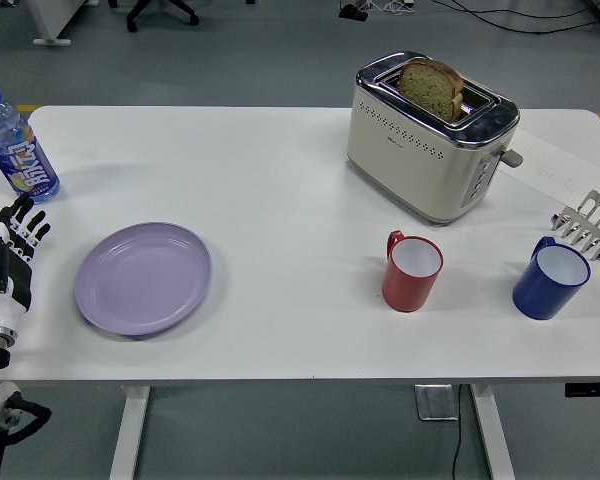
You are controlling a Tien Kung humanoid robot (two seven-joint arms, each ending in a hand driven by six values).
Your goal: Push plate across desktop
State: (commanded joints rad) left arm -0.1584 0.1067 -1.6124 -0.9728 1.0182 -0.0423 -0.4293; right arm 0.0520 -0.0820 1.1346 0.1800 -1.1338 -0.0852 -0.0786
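Plate (143, 278) lavender, round, shallow, glossy, upright.

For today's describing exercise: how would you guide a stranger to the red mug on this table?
Start at the cream toaster holding bread at the white table's far right. Just in front of it, nearer the front edge, stands the red mug with a white inside. The only other mug, further right, is blue.
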